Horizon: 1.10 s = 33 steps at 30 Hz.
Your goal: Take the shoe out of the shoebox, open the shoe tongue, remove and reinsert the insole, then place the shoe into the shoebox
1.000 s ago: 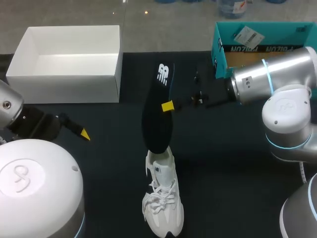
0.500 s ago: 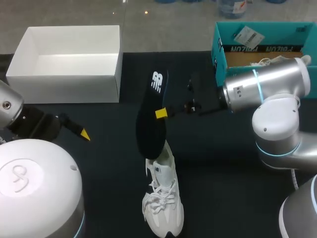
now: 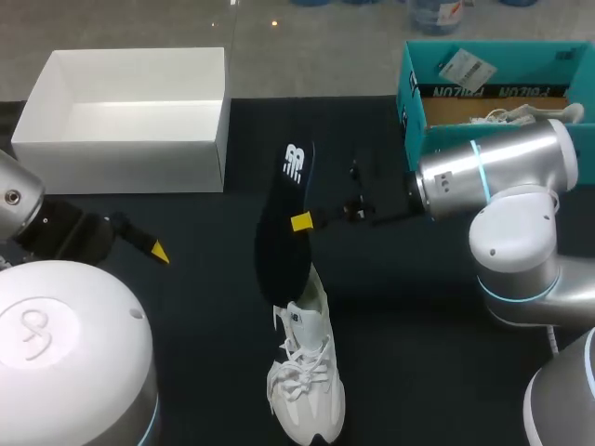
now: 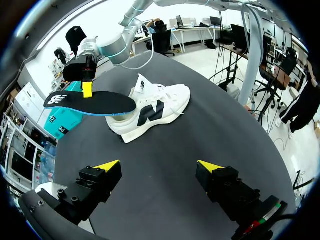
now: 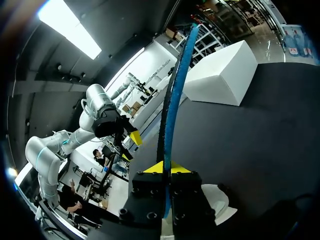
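Note:
A white shoe [image 3: 305,372] [image 4: 150,107] lies on the black table with its heel toward the far side, also seen ahead of my left gripper. My right gripper [image 3: 302,221] is shut on a black insole [image 3: 284,218] with a blue underside, pinching its middle. The insole's near end hangs over the shoe's heel opening. In the right wrist view the insole [image 5: 175,100] stands edge-on between the shut fingers [image 5: 165,167]. My left gripper [image 3: 153,246] is open and empty at the table's left, well away from the shoe [image 4: 160,165]. The white shoebox [image 3: 130,111] stands empty at the back left.
A teal cardboard box [image 3: 493,74] with another shoe in it stands at the back right, behind my right arm [image 3: 483,177]. Bare black table lies between the shoe and the white shoebox.
My right arm has carried the insole a little to the left, its near end staying over the shoe's heel. The left arm and the shoe have not moved.

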Each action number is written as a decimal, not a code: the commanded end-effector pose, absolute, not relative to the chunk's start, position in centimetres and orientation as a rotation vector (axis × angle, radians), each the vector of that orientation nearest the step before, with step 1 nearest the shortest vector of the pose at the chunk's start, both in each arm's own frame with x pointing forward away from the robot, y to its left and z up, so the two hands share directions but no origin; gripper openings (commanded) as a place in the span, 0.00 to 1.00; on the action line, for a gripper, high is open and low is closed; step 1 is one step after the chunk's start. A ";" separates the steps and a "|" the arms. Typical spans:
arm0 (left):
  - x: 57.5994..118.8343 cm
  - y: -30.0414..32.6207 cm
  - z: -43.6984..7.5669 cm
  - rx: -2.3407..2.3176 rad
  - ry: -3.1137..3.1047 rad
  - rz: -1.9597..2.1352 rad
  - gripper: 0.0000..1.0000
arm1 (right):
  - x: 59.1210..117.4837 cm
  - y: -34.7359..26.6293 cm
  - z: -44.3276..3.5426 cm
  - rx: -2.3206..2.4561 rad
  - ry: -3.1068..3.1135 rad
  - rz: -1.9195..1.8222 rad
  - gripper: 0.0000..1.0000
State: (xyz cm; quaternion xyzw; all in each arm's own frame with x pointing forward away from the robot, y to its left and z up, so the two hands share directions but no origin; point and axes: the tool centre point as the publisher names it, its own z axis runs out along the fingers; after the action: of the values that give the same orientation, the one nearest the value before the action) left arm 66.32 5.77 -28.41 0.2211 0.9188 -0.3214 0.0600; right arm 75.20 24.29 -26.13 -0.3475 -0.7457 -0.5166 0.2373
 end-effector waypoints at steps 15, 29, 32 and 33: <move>66.3 5.8 -28.4 0.669 2.784 -0.969 1.00 | 76.0 24.4 -25.1 -0.964 -2.065 -1.439 0.00; 66.3 5.8 -28.4 0.669 2.784 -0.969 1.00 | 77.4 21.8 -24.4 -0.976 -2.135 -1.443 0.00; 66.3 5.8 -28.4 0.669 2.784 -0.969 1.00 | 77.3 21.2 -24.8 -0.978 -2.136 -1.443 0.00; 66.3 5.8 -28.4 0.669 2.784 -0.969 1.00 | 77.2 21.0 -24.9 -0.980 -2.136 -1.443 0.00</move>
State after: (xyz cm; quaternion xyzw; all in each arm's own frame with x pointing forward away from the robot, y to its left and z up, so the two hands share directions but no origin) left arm 66.38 5.76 -28.42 0.2211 0.9188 -0.3215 0.0594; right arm 77.73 21.72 -24.85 -0.3474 -0.7613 -0.5126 0.1923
